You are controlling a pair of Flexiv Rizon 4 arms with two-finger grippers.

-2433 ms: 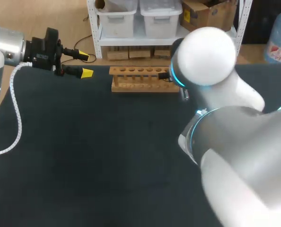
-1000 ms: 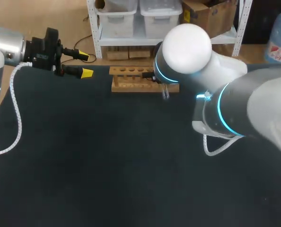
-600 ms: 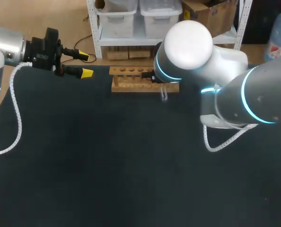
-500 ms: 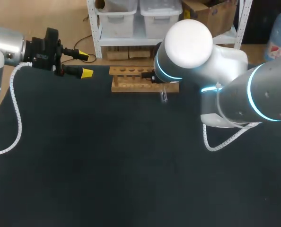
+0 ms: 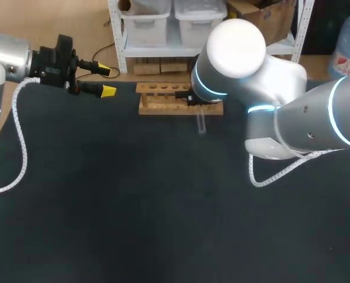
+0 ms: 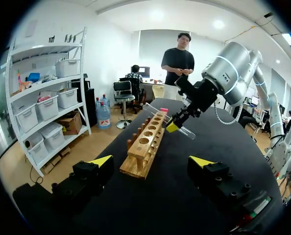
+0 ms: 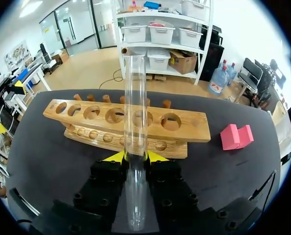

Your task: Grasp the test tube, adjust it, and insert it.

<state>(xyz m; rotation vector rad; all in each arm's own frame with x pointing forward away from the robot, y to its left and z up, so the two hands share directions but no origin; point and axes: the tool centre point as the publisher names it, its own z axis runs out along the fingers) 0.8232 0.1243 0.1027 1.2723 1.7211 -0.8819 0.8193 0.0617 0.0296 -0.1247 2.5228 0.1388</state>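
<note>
A clear glass test tube [image 7: 135, 107] sits between the yellow tips of my right gripper [image 7: 135, 156], which is shut on it. The tube points towards the wooden rack [image 7: 126, 122] with its row of empty holes. In the left wrist view the tube [image 6: 172, 121] hangs tilted, close above the rack's [image 6: 144, 146] far end, held by the right gripper [image 6: 175, 126]. In the head view the right arm [image 5: 234, 53] covers the rack's [image 5: 163, 97] right end, and only the tube's end [image 5: 201, 122] shows below it. My left gripper [image 5: 106, 81] stands open, left of the rack, holding nothing.
A pink block [image 7: 236, 136] lies on the black table [image 5: 134, 206] beyond the rack's right end, also seen as the pink block [image 6: 163, 110] in the left wrist view. A white cable hangs from the left arm [image 5: 22, 135].
My right arm has swung its elbow outwards to the right, and the tube's free end has shifted slightly left and towards the table's front. The left arm has not moved.
</note>
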